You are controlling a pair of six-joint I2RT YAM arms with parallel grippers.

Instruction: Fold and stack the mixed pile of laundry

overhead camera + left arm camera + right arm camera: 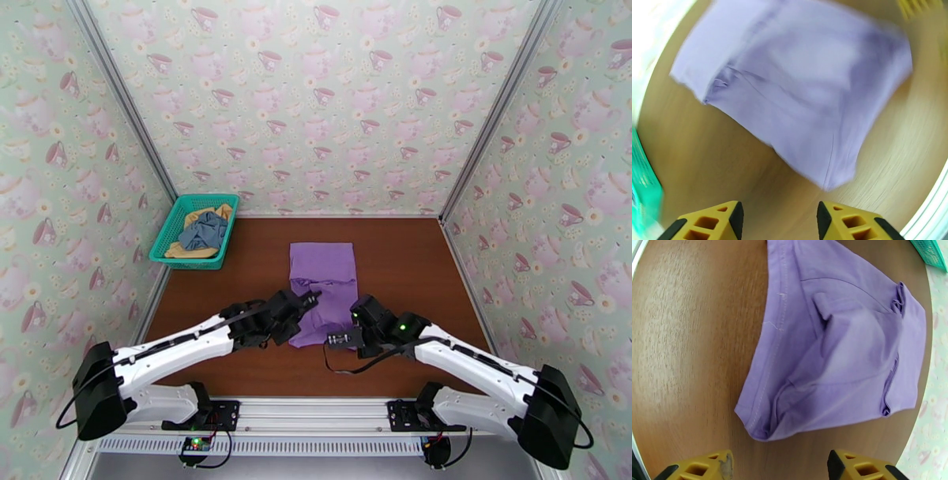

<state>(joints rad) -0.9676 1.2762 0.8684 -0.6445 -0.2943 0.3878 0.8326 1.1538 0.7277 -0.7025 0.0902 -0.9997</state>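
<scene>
Fingers (725, 219) spread empty on left gripper (779, 217) and right gripper (780, 465), poised at the rumpled purple cloth T-shirt (322, 272), likely lining up a fold; it lies near the teal plastic mesh basket (164, 241).

Rear overhead view; 2 close wrist views share the T-shirt (845, 358).

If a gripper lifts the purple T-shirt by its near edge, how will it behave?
Probably floppy: the purple T-shirt lies in soft wrinkles and folded layers, so it would likely drape and unfold. It looks thin, so likely light. Pushed across the table, it would probably bunch rather than slide.
</scene>
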